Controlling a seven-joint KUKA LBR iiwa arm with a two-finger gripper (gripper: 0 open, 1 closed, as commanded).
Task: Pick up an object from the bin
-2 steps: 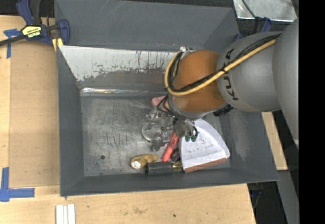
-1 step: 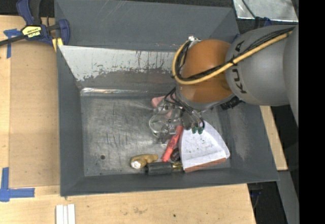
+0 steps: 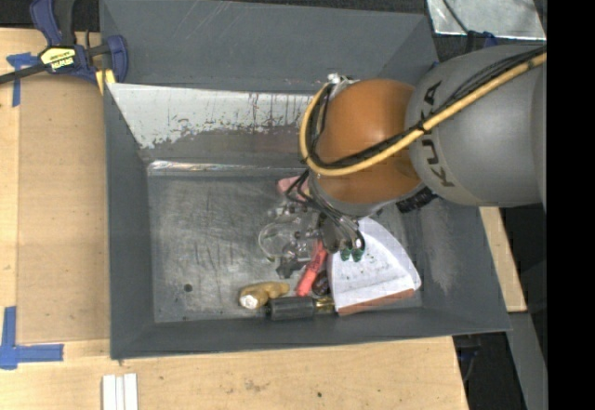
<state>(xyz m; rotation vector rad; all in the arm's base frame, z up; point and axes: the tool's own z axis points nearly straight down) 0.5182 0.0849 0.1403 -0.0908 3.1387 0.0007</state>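
Claw (image 3: 321, 245) is seen low over the heap at the lower right of the bin (image 3: 128, 241) floor; whether it is open or closed cannot be told. Nearest to it: clear plastic piece (image 3: 277, 236), red stick (image 3: 311, 276), white pad (image 3: 376, 280). Clear piece is judged light, slick and crushable. Red stick looks stiffer and is best taken across its middle.

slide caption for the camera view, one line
Robot arm reaches from the right into a grey bin, its hand low over a heap of small things beside a white notepad.
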